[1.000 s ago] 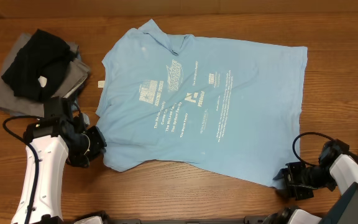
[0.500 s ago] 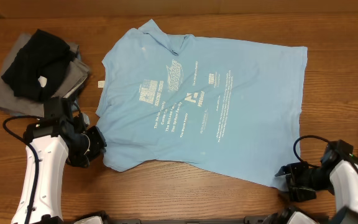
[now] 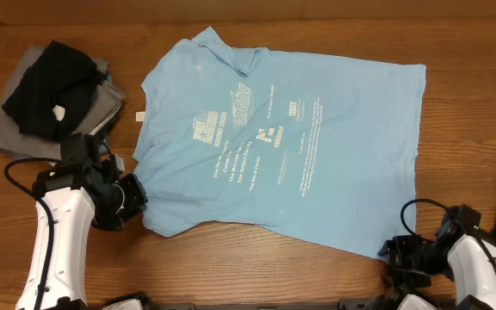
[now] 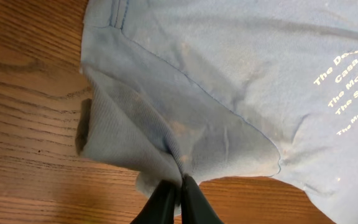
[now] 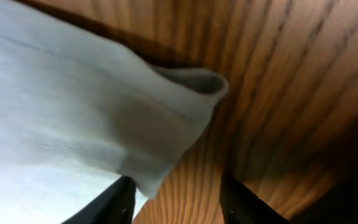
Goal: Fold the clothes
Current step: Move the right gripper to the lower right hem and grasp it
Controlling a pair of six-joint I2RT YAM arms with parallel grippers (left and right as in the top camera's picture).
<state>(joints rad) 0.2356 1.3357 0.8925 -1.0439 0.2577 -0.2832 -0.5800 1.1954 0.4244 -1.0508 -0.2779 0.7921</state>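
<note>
Near the table's (image 3: 257, 267) front edge, the left gripper (image 4: 179, 186) pinches one corner of the flat-spread light blue T-shirt (image 3: 291, 146) while the right gripper (image 5: 176, 196) gapes around the other, probably needing to close before lifting.

blue t-shirt (image 3: 334, 164) flat on table (image 3: 231, 269)

We see a wooden table (image 3: 317, 275), warm brown with dark grain running along its length, under even light that casts soft shadows. Along the table's far edge we make out a paler tan band (image 3: 455, 9).
</note>
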